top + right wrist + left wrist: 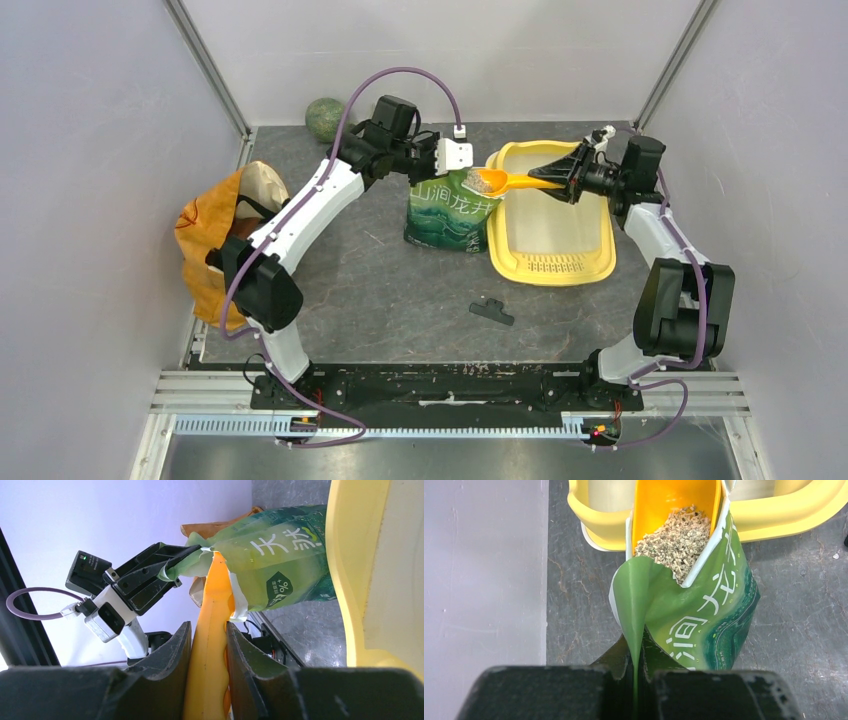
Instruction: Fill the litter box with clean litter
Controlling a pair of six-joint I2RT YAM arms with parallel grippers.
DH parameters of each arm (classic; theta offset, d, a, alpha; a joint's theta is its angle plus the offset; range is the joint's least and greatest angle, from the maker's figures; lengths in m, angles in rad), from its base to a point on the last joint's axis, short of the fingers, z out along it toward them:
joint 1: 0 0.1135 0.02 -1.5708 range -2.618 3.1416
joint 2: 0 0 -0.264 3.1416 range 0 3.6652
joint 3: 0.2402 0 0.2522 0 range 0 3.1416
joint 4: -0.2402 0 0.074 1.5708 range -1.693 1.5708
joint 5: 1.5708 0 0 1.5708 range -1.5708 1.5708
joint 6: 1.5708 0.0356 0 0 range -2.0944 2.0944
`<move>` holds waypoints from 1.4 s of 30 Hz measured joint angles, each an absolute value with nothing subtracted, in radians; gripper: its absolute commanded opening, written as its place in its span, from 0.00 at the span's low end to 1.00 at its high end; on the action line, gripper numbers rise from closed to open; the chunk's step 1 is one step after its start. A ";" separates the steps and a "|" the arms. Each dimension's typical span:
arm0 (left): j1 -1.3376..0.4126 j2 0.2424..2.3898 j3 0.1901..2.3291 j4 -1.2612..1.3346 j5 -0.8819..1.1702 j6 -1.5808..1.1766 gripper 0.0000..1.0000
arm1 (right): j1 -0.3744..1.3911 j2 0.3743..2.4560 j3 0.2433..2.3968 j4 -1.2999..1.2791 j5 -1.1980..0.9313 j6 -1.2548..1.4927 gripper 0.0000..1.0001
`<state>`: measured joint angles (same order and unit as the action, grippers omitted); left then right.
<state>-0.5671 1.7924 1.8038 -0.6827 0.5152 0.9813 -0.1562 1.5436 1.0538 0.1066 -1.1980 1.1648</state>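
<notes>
Though grille [552, 265] nearest, litter box [499, 255] lengthwise near-to-far

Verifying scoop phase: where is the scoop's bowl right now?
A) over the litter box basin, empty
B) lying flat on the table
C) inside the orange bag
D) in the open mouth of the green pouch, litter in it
D: the left wrist view shows the orange scoop inside the green pouch opening with clean litter in it, and the right gripper holds its handle.
</notes>
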 measured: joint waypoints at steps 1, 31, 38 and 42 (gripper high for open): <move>-0.567 1.793 1.805 -0.683 0.514 0.981 0.02 | -0.157 1.542 1.054 0.112 -1.199 1.171 0.00; -0.566 1.793 1.811 -0.686 0.498 0.981 0.02 | -0.237 1.456 1.019 0.140 -1.245 1.244 0.00; -0.566 1.799 1.819 -0.691 0.499 0.981 0.02 | -0.256 1.449 1.015 0.086 -1.259 1.198 0.00; -0.567 1.800 1.821 -0.693 0.500 0.981 0.02 | -0.271 1.444 1.015 0.014 -1.264 1.142 0.00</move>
<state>-0.5667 1.8004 1.8206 -0.6933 0.5003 0.9813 -0.2707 1.4445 1.0145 0.0135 -1.2636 1.1416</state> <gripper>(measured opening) 0.033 0.347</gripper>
